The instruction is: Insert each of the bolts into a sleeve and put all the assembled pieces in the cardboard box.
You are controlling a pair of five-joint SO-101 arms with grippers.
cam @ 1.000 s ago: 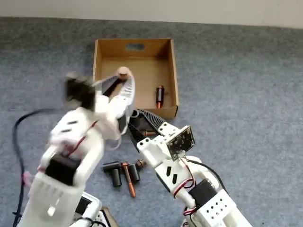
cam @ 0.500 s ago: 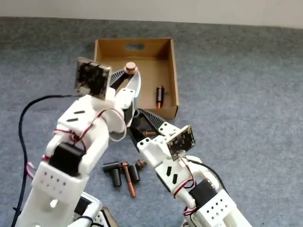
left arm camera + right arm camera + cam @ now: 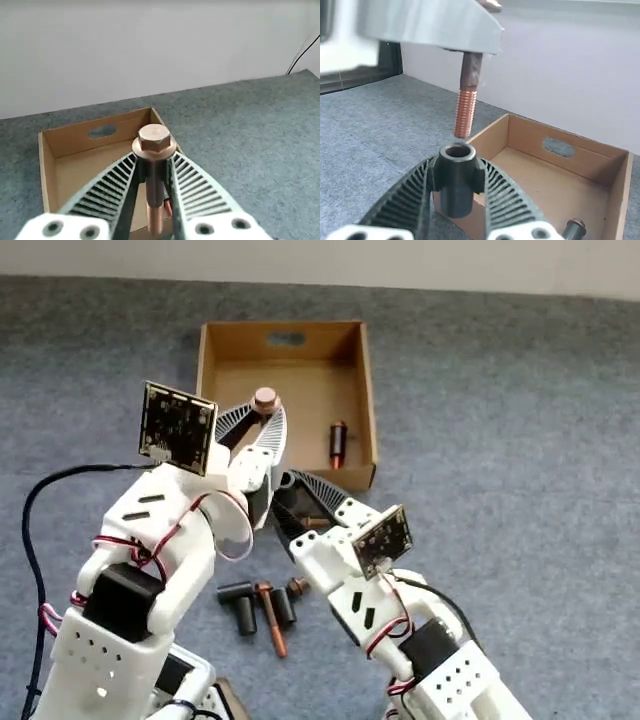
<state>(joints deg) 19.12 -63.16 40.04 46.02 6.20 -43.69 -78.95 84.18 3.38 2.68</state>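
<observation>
Bolt (image 3: 154, 142) held upright in left pincer (image 3: 154, 164) — tip just above sleeve (image 3: 455, 187).

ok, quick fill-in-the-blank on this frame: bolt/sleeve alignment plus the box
1. The left gripper grips a copper bolt with its ____ end pointing down.
2. The right gripper holds a black sleeve with its open end facing ____.
3. The bolt's tip hangs just ____ the sleeve's opening, not yet inside.
4. In the cardboard box, ____ assembled piece is visible.

Missing words: threaded; up; above; one
</observation>
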